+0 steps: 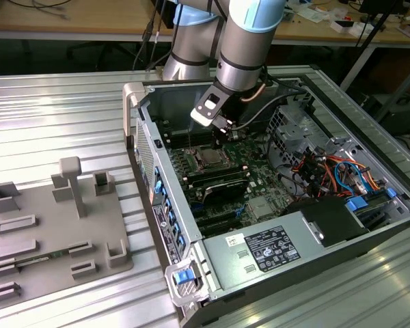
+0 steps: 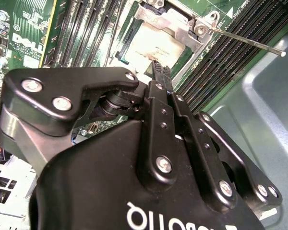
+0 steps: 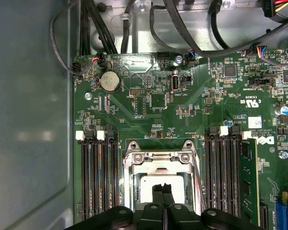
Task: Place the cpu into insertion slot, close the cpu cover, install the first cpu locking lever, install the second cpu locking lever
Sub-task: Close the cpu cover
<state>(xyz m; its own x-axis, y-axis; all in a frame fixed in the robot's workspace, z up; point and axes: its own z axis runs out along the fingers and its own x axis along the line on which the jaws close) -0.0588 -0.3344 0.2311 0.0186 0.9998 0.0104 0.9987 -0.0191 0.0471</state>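
Your gripper [image 3: 162, 188], pinched shut, sits over the cpu [image 3: 146, 187] inside the cpu cover [image 3: 158, 163]. With the locking lever [image 2: 249, 40] unlatched, a hard push could skew the cover.

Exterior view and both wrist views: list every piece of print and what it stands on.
White label on the grey housing, exterior view: too small to read.
Motherboard silkscreen, first wrist view: white marks, too small to read reliably.
White lettering on the hand, second wrist view: cut off by the picture's edge, not readable whole.
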